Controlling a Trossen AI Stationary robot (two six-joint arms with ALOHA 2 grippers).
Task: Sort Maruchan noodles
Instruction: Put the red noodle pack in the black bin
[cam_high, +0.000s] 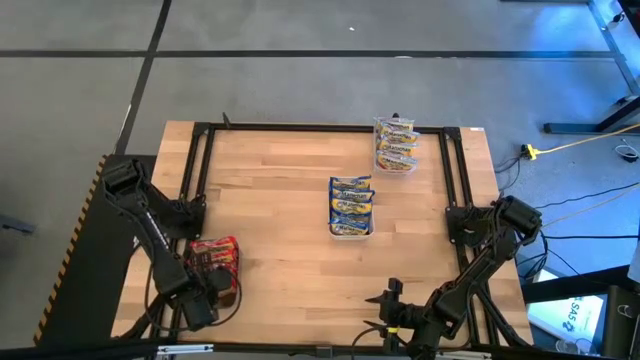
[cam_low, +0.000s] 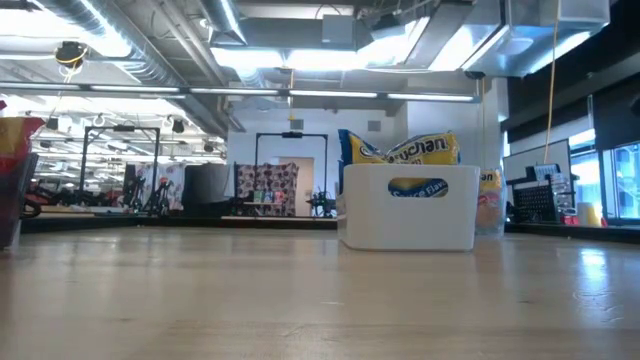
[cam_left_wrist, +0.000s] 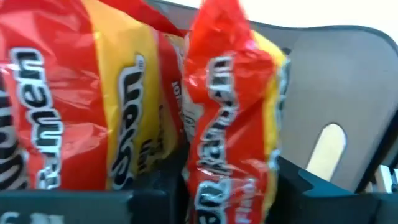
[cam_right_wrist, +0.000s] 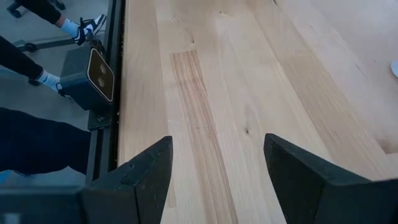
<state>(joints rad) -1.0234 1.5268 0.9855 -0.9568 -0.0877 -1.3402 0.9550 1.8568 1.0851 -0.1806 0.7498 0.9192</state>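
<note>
Three noodle lots: red packets (cam_high: 213, 258) in a bin at the left gripper (cam_high: 205, 300), apparently pinching one packet (cam_left_wrist: 231, 124); blue in white tray (cam_high: 352, 231); others in far tub (cam_high: 396, 146). Right gripper (cam_right_wrist: 217, 168) spread, idle. Next: release.

three containers of noodle packets stand on the table (cam_high: 290, 200): a white tray (cam_high: 351, 207) of blue-bordered packets (cam_high: 351, 195), a clear tub (cam_high: 396, 146) of orange-bordered packets (cam_high: 396, 138), and a dark bin (cam_left_wrist: 348, 93) of red packets (cam_left_wrist: 230, 124) at the left gripper (cam_high: 205, 295). exact packet counts cannot be told. two arms.
</note>
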